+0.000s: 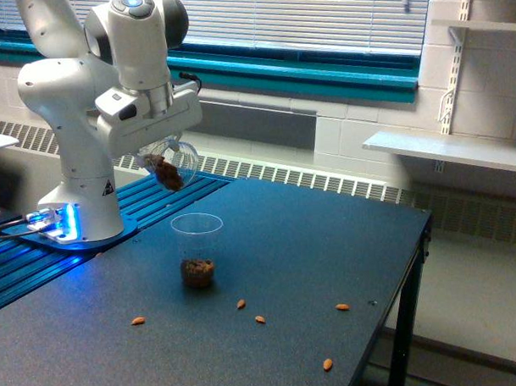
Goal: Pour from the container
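Note:
The container [174, 166], a small clear rounded glass vessel, hangs in the air tilted on its side, with brown nuts piled against its lower side. My gripper [159, 150] is shut on the container, just under the white hand. Below it, a little toward the exterior view's right, a taller clear plastic cup [197, 248] stands upright on the dark table [311, 259] with a layer of brown nuts in its bottom. The fingertips are mostly hidden behind the glass.
Several loose nuts [259, 319] lie scattered on the table in front of the cup. The arm's white base [80, 208] stands at the exterior view's left on a blue-lit rail. The table's edge [413, 272] drops off at the right.

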`<state>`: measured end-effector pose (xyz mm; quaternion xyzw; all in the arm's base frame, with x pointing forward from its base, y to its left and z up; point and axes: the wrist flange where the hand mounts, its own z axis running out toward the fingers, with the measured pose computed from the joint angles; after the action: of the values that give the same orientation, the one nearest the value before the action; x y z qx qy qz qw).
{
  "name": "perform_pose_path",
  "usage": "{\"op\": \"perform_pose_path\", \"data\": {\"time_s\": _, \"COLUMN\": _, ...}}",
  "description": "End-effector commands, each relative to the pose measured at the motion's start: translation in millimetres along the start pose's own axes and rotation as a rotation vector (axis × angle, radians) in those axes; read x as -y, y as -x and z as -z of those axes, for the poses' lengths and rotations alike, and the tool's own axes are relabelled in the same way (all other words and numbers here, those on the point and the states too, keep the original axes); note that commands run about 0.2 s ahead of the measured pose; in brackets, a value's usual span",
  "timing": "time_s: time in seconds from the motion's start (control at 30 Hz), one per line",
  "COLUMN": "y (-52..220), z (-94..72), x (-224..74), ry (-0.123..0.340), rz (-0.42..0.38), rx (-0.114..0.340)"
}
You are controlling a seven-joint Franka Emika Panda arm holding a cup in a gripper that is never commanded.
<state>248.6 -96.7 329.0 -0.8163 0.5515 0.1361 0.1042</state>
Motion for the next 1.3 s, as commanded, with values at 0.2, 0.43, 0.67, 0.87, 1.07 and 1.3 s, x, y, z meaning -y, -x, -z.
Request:
{"op": "perform_pose_path", "data": {"time_s": 0.2, "y": -11, "z": -9.8, "x": 1, "ry": 0.027, "rz": 0.005, "rx": 0.009}}
{"op": "perform_pose_path", "data": {"time_s": 0.43, "y": -16, "z": -8.0, "x": 8, "ry": 0.027, "rz": 0.007, "rx": 0.012}}
{"op": "perform_pose_path", "data": {"time_s": 0.67, "y": -19, "z": -7.3, "x": 14, "ry": 0.032, "rz": 0.011, "rx": 0.013}}
{"op": "perform_pose_path", "data": {"time_s": 0.87, "y": -20, "z": -8.7, "x": 18, "ry": 0.037, "rz": 0.017, "rx": 0.017}}
{"op": "perform_pose_path", "data": {"time_s": 1.07, "y": -21, "z": -10.6, "x": 21, "ry": 0.042, "rz": 0.022, "rx": 0.020}}
{"op": "perform_pose_path", "data": {"time_s": 1.3, "y": -23, "z": -11.9, "x": 23, "ry": 0.046, "rz": 0.027, "rx": 0.018}}
